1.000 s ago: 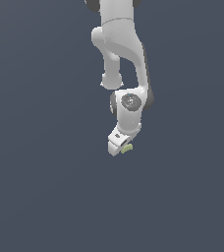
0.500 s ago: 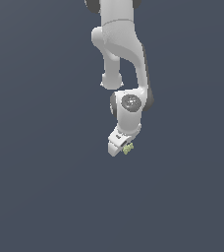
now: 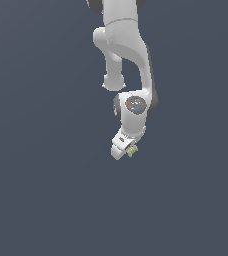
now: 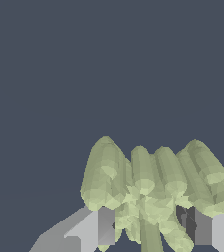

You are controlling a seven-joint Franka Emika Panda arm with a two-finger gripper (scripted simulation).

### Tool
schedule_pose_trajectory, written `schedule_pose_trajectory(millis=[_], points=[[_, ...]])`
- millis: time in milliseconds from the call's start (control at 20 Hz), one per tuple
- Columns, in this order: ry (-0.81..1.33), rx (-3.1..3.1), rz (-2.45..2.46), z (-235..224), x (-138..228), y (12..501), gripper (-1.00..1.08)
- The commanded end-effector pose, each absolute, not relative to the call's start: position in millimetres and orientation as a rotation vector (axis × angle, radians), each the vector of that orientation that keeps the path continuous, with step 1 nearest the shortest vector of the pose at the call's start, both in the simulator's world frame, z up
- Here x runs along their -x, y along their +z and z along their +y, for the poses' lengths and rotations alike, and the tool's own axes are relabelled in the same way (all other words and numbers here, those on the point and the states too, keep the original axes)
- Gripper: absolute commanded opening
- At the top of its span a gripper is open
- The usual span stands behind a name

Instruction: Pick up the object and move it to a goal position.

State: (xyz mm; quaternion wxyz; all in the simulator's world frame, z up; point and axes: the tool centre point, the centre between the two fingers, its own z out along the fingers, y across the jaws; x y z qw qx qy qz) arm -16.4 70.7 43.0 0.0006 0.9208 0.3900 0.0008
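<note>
One white robot arm [image 3: 122, 55] is in view. One gripper [image 3: 126, 151] with two jaws shows. One pale yellow-green lumpy object [image 3: 132, 151] sits between the jaws, bearing several finger-like lobes in the wrist view.

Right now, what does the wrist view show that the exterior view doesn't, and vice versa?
Only the wrist view: the object's shape up close, a cluster of pale yellow-green rounded lobes, with a grey finger on one side and another on the opposite side, so the jaws sit closed on it.

Only the exterior view: the whole white arm reaching down, and how small the object is against the gripper, just a green speck at its tip.

Both: the object at the gripper and a plain dark grey background. No goal marker is visible in either.
</note>
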Motion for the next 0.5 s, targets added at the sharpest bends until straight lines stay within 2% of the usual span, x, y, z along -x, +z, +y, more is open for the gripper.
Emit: schedule_pose_trajectory(millis=[0, 450], points=[[0.003, -2.891, 1.226, 79, 12, 47, -1.0], [0.002, -2.892, 1.226, 126, -18, 67, -1.0]])
